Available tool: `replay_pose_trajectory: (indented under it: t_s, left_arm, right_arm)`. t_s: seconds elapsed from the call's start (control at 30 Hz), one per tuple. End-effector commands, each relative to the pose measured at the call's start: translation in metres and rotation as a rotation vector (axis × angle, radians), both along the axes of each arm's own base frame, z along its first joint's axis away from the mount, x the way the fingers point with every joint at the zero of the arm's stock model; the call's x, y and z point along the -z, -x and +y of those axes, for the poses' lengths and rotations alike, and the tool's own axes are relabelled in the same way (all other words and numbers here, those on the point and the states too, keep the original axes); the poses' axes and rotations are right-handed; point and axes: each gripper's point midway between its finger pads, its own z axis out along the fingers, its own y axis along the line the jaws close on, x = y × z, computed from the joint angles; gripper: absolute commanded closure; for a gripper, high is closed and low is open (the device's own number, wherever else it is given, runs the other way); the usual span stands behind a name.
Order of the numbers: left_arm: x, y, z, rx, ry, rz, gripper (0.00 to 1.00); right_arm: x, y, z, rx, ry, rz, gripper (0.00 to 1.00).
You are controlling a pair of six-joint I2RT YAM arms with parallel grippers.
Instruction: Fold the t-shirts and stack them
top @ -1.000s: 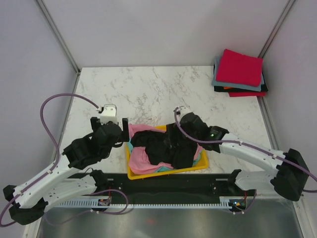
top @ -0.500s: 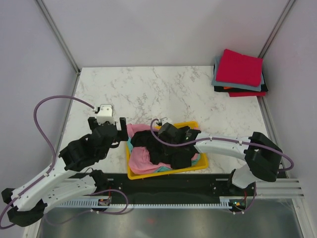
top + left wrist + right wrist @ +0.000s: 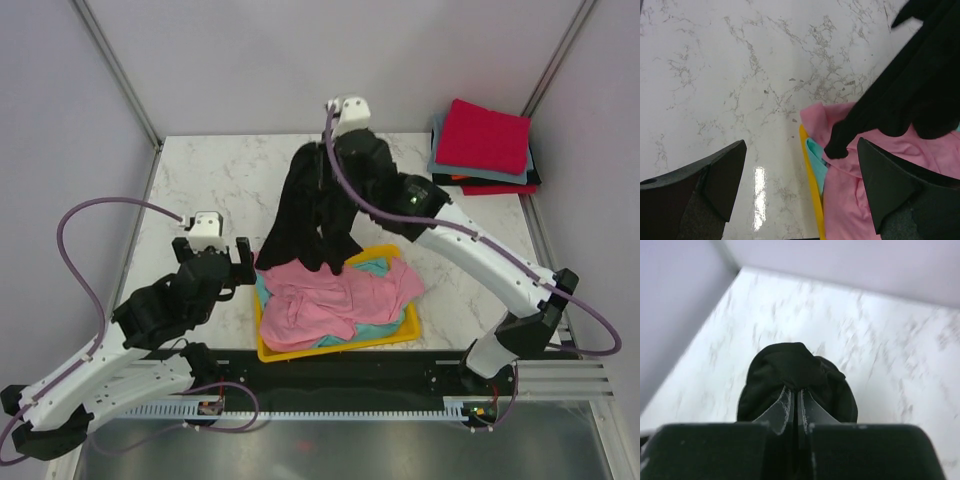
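Note:
A black t-shirt (image 3: 305,210) hangs bunched from my right gripper (image 3: 333,152), which is shut on its top (image 3: 795,367) high over the middle of the table; the gripper's tips (image 3: 796,392) pinch the cloth. The shirt's lower end (image 3: 905,95) hangs above a pink t-shirt (image 3: 330,295) heaped in the yellow tray (image 3: 330,346). A teal t-shirt (image 3: 385,268) lies under the pink one. My left gripper (image 3: 214,250) stands open by the tray's left rim (image 3: 810,185), and its fingers (image 3: 715,175) hold nothing.
Folded shirts are stacked at the table's back right corner, a red one (image 3: 483,135) on top and a grey one (image 3: 440,152) beneath. Grey walls close off the table on three sides. Bare marble (image 3: 220,180) lies left of the hanging shirt.
My right gripper shut on the black t-shirt in the tray and lifted it up and toward the back. The pink and teal shirts are now uncovered. The left arm barely shifted.

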Motion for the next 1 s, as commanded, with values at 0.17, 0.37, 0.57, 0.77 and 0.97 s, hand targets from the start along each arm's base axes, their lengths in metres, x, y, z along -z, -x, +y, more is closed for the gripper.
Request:
replay_pose_trajectory:
  t_s: [0.17, 0.37, 0.57, 0.77, 0.97]
  left_arm:
    - [-0.014, -0.001, 0.002, -0.019, 0.074, -0.052, 0.01]
    - [-0.012, -0.001, 0.001, -0.013, 0.071, -0.047, 0.0]
    - [-0.011, -0.001, -0.001, -0.005, 0.069, -0.041, 0.0]
    - [-0.009, -0.002, -0.004, 0.003, 0.061, -0.032, 0.0]
    - [-0.008, -0.003, -0.007, 0.014, 0.053, -0.023, 0.01]
  right_arm:
    - [-0.013, -0.146, -0.025, 0.103, -0.004, -0.108, 0.91]
    - [0.082, -0.179, -0.034, 0.134, 0.081, 0.124, 0.02]
    - [0.12, -0.119, -0.116, 0.321, 0.088, 0.187, 0.02]
    - [0.197, -0.011, -0.19, 0.472, 0.115, 0.404, 0.02]
    - [0.266, 0.025, -0.208, 0.468, 0.229, 0.578, 0.04]
